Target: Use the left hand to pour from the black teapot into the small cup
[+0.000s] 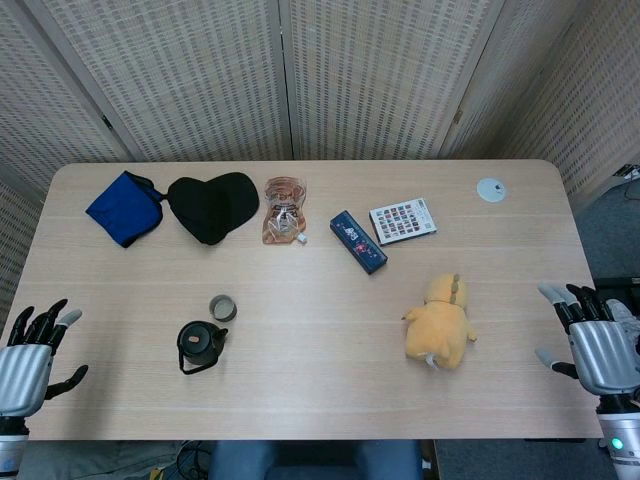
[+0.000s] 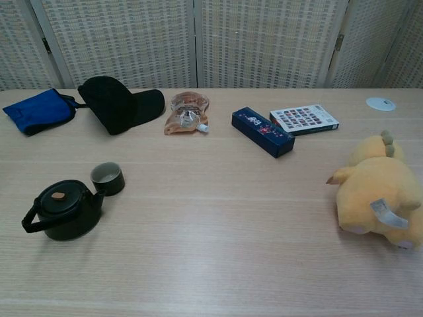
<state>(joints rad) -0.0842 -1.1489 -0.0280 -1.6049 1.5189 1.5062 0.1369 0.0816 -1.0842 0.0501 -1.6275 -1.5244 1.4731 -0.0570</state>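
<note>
The black teapot (image 1: 201,345) (image 2: 65,210) stands upright on the table's front left, lid on, handle toward the front left. Just behind its spout sits the small dark cup (image 1: 222,308) (image 2: 107,178), upright and close to the pot. My left hand (image 1: 30,355) hovers at the table's left front corner, well left of the teapot, fingers spread and holding nothing. Over at the front right edge, my right hand (image 1: 595,340) is likewise spread and empty. Neither hand appears in the chest view.
Along the back lie a blue pouch (image 1: 122,207), a black cap (image 1: 213,205), a snack bag (image 1: 284,209), a dark blue box (image 1: 358,241), a colourful card box (image 1: 403,220) and a white disc (image 1: 491,189). A yellow plush toy (image 1: 440,322) sits front right.
</note>
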